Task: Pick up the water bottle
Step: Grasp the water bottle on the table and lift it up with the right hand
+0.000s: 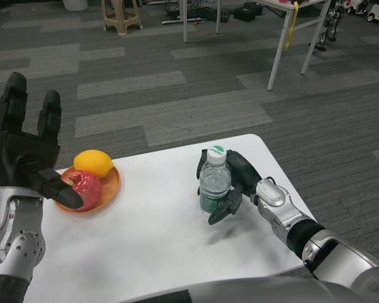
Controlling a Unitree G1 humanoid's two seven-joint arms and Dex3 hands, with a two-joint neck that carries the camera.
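Right hand (230,183) is wrapped around the bottle (215,184), fingers curled on its far and near sides, thumb side low at the label; it appears to hold the bottle, though whether the grip is firm I cannot tell. Bottle stands upright near the right edge of the surface (151,233), toward the far right corner, clear plastic with a green-and-white cap; whether its base has left the surface is not clear. Left hand (25,154) is raised over the left edge, fingers spread and pointing up, holding nothing, just left of the plate (110,183). Judgement: the step in hand is securing the grasp and lifting. To do it well, close evenly around the middle of the body, not the cap, keep the bottle vertical, and raise straight up, since a thin-walled bottle may buckle or slip if squeezed at one point. The right edge is close, so any sideways push risks tipping it off. Surface: white, rounded corners; an orange plate near the left edge carries a lemon (93,163) and a red fruit (85,187). Room: grey carpet tiles in bands, a white-legged table (290,28) and a stool (121,16) far off.
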